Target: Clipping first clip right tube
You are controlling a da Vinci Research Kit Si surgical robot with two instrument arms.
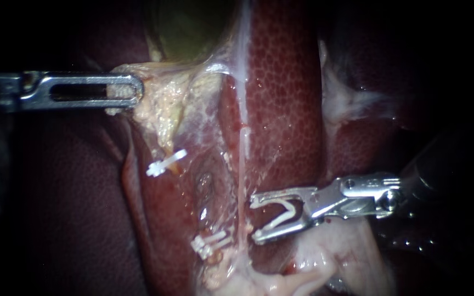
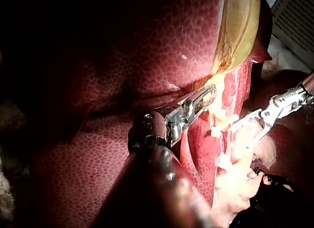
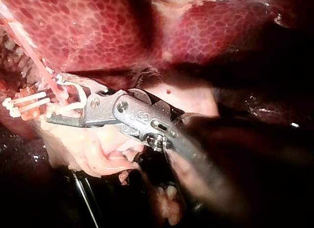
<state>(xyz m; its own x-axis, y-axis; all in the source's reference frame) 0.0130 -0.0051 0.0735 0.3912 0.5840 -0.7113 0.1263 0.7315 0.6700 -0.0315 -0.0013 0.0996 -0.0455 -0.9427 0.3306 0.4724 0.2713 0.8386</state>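
Two instruments point(image 1: 133, 90), four white clips point(image 1: 165, 163), one liver point(image 1: 286, 82), one gallbladder point(image 1: 187, 27).

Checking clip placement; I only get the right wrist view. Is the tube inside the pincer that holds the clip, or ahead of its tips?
Observer: Ahead. In the endoscope view the right tube runs just past the tips of the right instrument; the loaded clip is not around it.
Operator: Where is the left instrument?
Observer: The left instrument has its pincer shut on pale tissue under the gallbladder.
Operator: Any clips besides the pair I see?
Observer: One more clip, up and to the left of the pair, nearer the gallbladder.
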